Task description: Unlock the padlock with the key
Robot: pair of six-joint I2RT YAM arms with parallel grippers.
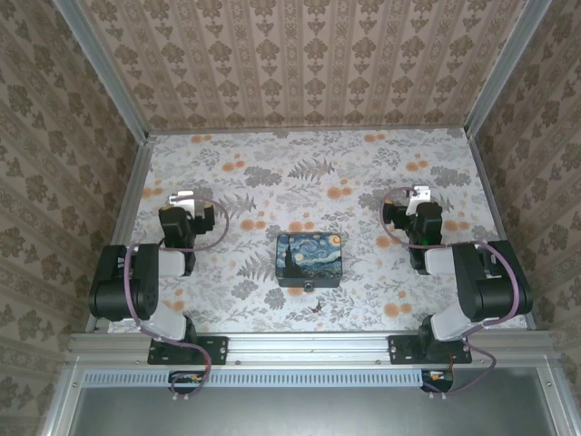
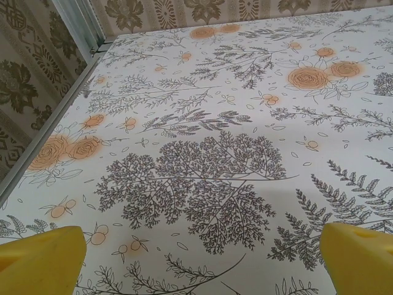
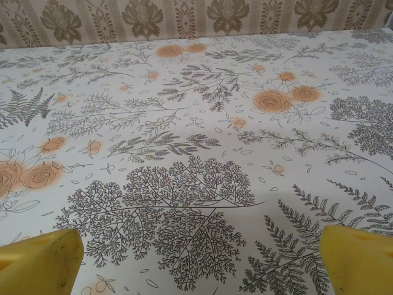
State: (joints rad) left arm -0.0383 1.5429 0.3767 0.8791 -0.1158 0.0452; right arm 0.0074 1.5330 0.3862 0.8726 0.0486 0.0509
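Nearest the arm bases [image 1: 186, 348], a tiny dark sliver that appears to be the key [image 1: 316, 307] lies by itself on the floral-patterned bench [image 1: 363, 173]. It is too small from the overhead camera for its shape to be made out. Just beyond it the padlock [image 1: 309, 286], a dark speck with a pale spot, sits at the near edge of the Starry Night box [image 1: 309, 254]. Whether it hangs from the box or merely touches it cannot be told. Farther back, the left hand [image 1: 186, 197] and right hand [image 1: 415, 193] sit to either side, well apart from the box. The left wrist camera shows yellow fingertips [image 2: 43, 258] cut off at the bottom corners, spread wide over patterned bench. The right wrist camera shows its fingertips [image 3: 40, 261] spread the same way. Patterned walls [image 1: 300, 54] close the far side.
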